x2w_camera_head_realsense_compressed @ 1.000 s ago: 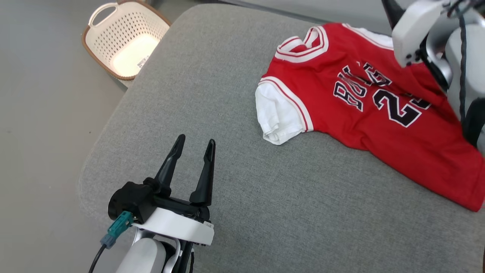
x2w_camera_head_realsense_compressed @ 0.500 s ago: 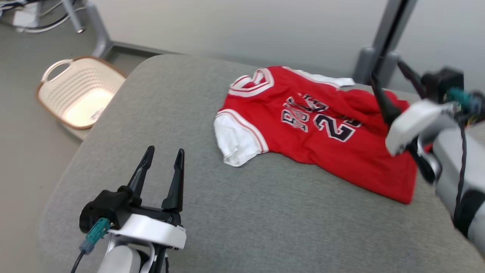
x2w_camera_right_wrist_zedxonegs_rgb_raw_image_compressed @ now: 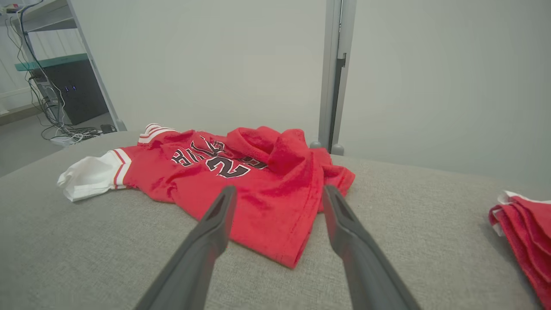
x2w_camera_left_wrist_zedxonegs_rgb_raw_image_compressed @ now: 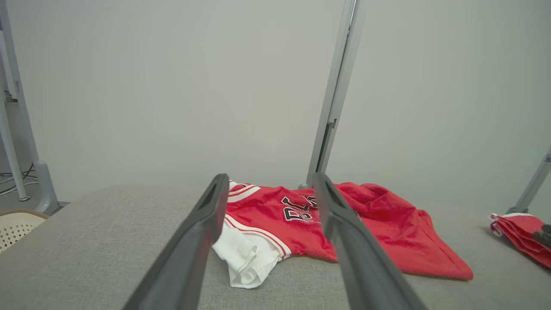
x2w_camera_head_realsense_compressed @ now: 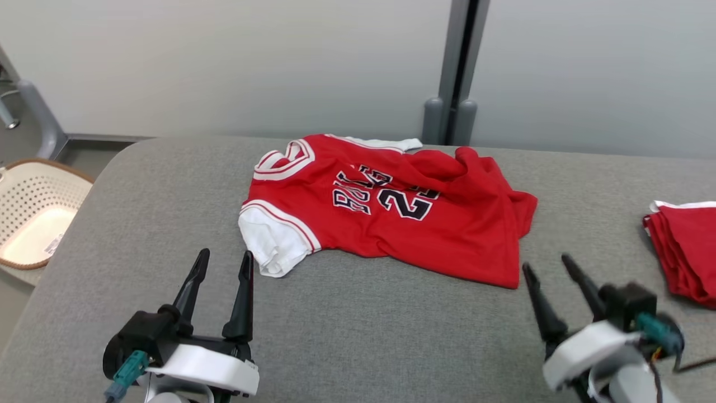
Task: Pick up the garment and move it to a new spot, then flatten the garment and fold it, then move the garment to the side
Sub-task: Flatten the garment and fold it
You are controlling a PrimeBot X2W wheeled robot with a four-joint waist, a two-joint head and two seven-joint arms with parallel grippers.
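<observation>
The garment [x2w_camera_head_realsense_compressed: 386,212] is a red jersey with white sleeves and dark lettering, lying rumpled on the grey padded table [x2w_camera_head_realsense_compressed: 358,336], its right part bunched up. It also shows in the left wrist view [x2w_camera_left_wrist_zedxonegs_rgb_raw_image_compressed: 366,224] and the right wrist view [x2w_camera_right_wrist_zedxonegs_rgb_raw_image_compressed: 241,172]. My left gripper [x2w_camera_head_realsense_compressed: 224,258] stands open at the lower left, just short of the white sleeve [x2w_camera_head_realsense_compressed: 274,246], holding nothing. Open and empty too, my right gripper [x2w_camera_head_realsense_compressed: 547,264] hovers at the lower right, just off the jersey's hem corner.
A folded pile of red cloth [x2w_camera_head_realsense_compressed: 685,246] lies at the table's right edge, also in the right wrist view [x2w_camera_right_wrist_zedxonegs_rgb_raw_image_compressed: 523,232]. A cream perforated basket [x2w_camera_head_realsense_compressed: 31,212] sits on the floor to the left. A grey post [x2w_camera_head_realsense_compressed: 456,67] stands against the wall behind the table.
The head camera has swung and tilted up, so the jersey now sits mid-view and the wall shows. My right gripper has come down from over the jersey to the lower right.
</observation>
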